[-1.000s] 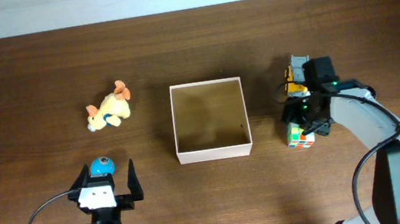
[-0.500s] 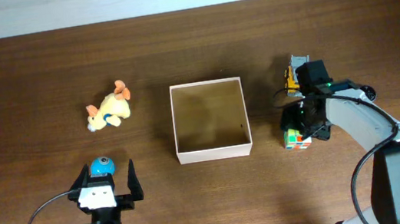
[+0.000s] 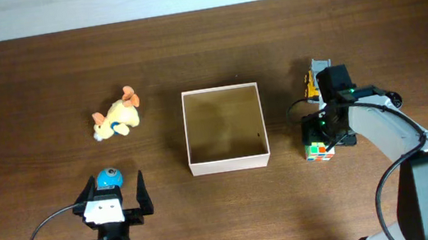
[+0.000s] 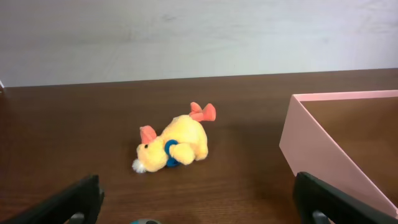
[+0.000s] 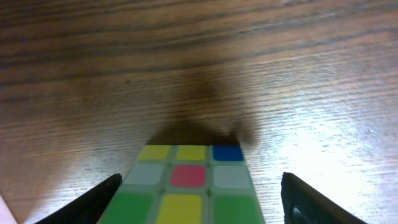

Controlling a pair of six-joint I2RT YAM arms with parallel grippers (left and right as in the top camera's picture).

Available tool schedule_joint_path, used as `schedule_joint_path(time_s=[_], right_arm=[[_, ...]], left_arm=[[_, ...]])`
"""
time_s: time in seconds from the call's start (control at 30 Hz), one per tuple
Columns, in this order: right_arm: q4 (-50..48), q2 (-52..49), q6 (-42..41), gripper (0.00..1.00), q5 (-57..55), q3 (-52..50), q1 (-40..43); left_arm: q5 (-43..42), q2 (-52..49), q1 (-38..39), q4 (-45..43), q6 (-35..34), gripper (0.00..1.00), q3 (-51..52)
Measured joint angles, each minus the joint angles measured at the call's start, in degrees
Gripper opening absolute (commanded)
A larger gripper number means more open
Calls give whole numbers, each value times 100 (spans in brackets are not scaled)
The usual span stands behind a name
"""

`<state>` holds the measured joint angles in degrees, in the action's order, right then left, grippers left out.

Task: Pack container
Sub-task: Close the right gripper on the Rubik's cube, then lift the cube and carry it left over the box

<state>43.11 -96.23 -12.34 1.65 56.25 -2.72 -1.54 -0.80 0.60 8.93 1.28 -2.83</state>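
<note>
Two claws, both spread: the right claw [image 5: 200, 182] stands wide astride the colour cube [image 5: 188, 177], its left finger almost at the cube's side and a gap on the other, with nothing gripped. The left claw [image 3: 115, 184] gapes wide well above a blue ball [image 3: 107, 179]. The risk, as I judge it, is an off-centre close: one finger meets the cube first and shoves or twists it on the worktop [image 3: 25, 70], so it pops out, or rides crooked and clips a wall. The container [image 3: 230, 165] sits mid-worktop, just left of the cube and well apart from the plush duck [image 3: 117, 118]. It is upright, mouth up, empty; being square it has no long axis, its walls running parallel with the worktop's edges
</note>
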Motion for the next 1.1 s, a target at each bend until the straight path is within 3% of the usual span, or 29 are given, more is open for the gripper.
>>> schedule_joint_path(time_s=[0.2,0.67,0.9,1.1], right_arm=[[17,0,302,76,205,0,-83],[273,0,177,74,254,0,-223],[315,0,177,64,249,0,-223],[293,0,179,62,247,0,-227]], left_arm=[[0,0,0,0,0,99,0],[0,0,0,0,0,99,0],[0,0,0,0,0,99,0],[0,0,0,0,0,99,0]])
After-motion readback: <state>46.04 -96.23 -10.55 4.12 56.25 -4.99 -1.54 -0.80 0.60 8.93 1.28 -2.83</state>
